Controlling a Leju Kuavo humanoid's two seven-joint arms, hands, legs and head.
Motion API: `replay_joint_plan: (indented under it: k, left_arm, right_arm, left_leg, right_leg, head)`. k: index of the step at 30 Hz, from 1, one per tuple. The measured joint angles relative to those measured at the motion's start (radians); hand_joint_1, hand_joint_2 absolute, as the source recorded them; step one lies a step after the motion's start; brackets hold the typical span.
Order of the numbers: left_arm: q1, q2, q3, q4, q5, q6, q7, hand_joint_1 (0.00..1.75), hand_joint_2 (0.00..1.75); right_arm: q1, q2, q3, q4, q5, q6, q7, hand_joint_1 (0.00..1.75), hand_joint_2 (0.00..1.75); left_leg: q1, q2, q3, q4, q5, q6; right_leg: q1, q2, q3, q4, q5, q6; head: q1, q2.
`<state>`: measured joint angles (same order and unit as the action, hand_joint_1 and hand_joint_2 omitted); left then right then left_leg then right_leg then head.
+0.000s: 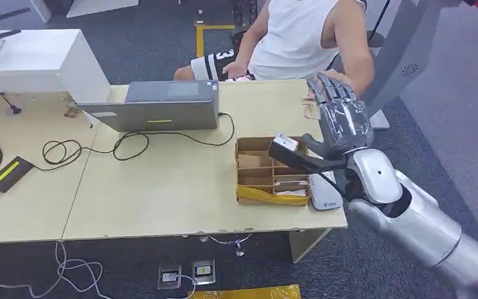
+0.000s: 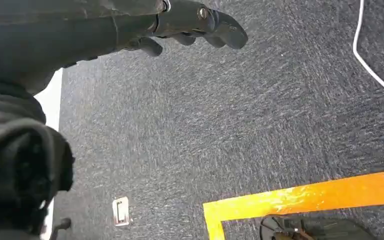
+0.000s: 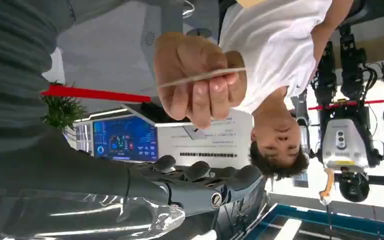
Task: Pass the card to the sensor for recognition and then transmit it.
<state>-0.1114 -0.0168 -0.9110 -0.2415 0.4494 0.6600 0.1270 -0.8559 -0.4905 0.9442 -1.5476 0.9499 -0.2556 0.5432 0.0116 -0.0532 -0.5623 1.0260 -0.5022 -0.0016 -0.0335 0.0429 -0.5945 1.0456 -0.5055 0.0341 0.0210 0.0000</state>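
Observation:
My right hand [image 1: 342, 121] is raised over the far right end of the table [image 1: 162, 193], fingers stretched toward a seated person [image 1: 299, 37]. In the right wrist view its fingers [image 3: 200, 181] are spread and hold nothing. Just beyond them the person's hand [image 3: 195, 80] pinches a thin pale card [image 3: 202, 76], seen edge-on. A cardboard box [image 1: 267, 171] with compartments holding cards sits on the table below my hand, and a flat white sensor [image 1: 325, 196] lies beside it. My left hand [image 2: 190, 22] hangs over the carpet, fingers loose, with nothing in it.
A grey laptop [image 1: 168, 106] stands at the table's far middle, its black cable [image 1: 131, 143] looping across the top. A black power adapter [image 1: 9, 171] lies at the left. A white case [image 1: 31, 62] occupies the far left corner. Yellow tape [image 2: 305, 197] marks the floor.

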Motion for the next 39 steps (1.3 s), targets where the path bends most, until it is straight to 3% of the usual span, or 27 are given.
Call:
replay_joint_plan:
  k: [10,33,39]
  left_arm:
    - [0.0,0.004,-0.018,0.0,0.014,0.0,0.002,0.0,0.0]
    - [-0.001,0.008,-0.036,-0.001,0.024,0.0,0.002,0.0,0.0]
    - [0.0,0.009,-0.042,-0.006,0.039,0.006,0.002,0.0,0.0]
  right_arm:
    - [-0.006,0.046,0.007,0.079,-0.021,-0.008,-0.015,1.75,1.75]
    - [-0.017,0.068,0.007,0.129,-0.053,-0.01,-0.022,1.75,1.75]
    - [0.008,0.066,-0.015,0.133,-0.104,-0.104,-0.011,1.75,1.75]
  left_leg:
    - [0.0,0.0,0.0,0.0,0.0,0.0]
    - [0.0,0.001,0.001,0.0,0.0,0.0]
    - [0.0,0.001,0.002,0.0,0.0,0.0]
  right_leg:
    - [0.0,0.0,0.0,0.0,0.0,0.0]
    - [0.0,0.0,0.0,0.0,0.0,0.0]
    - [0.0,0.002,0.0,0.0,0.0,0.0]
  head:
    - [0.0,0.0]
    - [0.0,0.0]
    - [0.0,0.0]
